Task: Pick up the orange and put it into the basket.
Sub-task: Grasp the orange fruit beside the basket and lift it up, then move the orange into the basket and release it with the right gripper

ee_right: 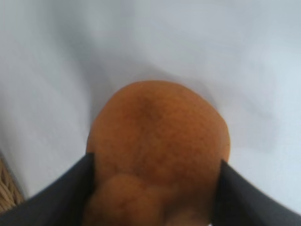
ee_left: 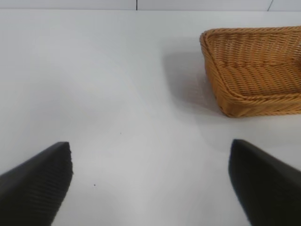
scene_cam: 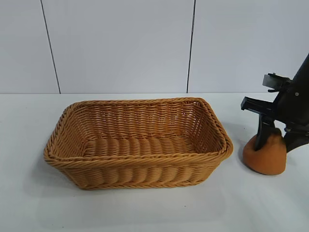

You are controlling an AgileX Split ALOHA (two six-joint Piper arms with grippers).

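Orange (scene_cam: 266, 157) sits on the white table (scene_cam: 145, 208), just beside the basket (scene_cam: 137, 176) at that basket's right end in the exterior view, a small gap between them. Not lifted: flat base on the table.

Right gripper (scene_cam: 276, 140) comes down on the orange from above, pointing steeply downward. One dark finger stands on each side of the fruit's upper part. In the right wrist view the two fingers (ee_right: 66, 193) bracket the orange (ee_right: 157, 141) and lie against its skin on both flanks. Closed to about the fruit's width, gripping it.

Left gripper (ee_left: 150, 183) spread wide, holding nothing. It hangs over bare table, well apart from the basket (ee_left: 254, 70), which shows only by its left end in the left wrist view.

Orange, looks: dull matte orange, dome-shaped, rough pitted skin. Knobby bump on top, seen between the fingers in the right wrist view. A darker smudge on the broad side facing that camera.

Basket: tan wicker, rectangular, braided rim, sloping woven sides, much wider than the orange. Inside shows only woven floor.

Hard to see:
- Right arm cut off by the exterior view's right edge; only the gripper and wrist parts show.
- Top of the orange partly covered by the fingers in the exterior view.
- Right wrist view soft; fingers run out of the picture.
- A sliver of wicker (ee_right: 7, 190) at that view's edge.
- Left arm does not appear in the exterior view.
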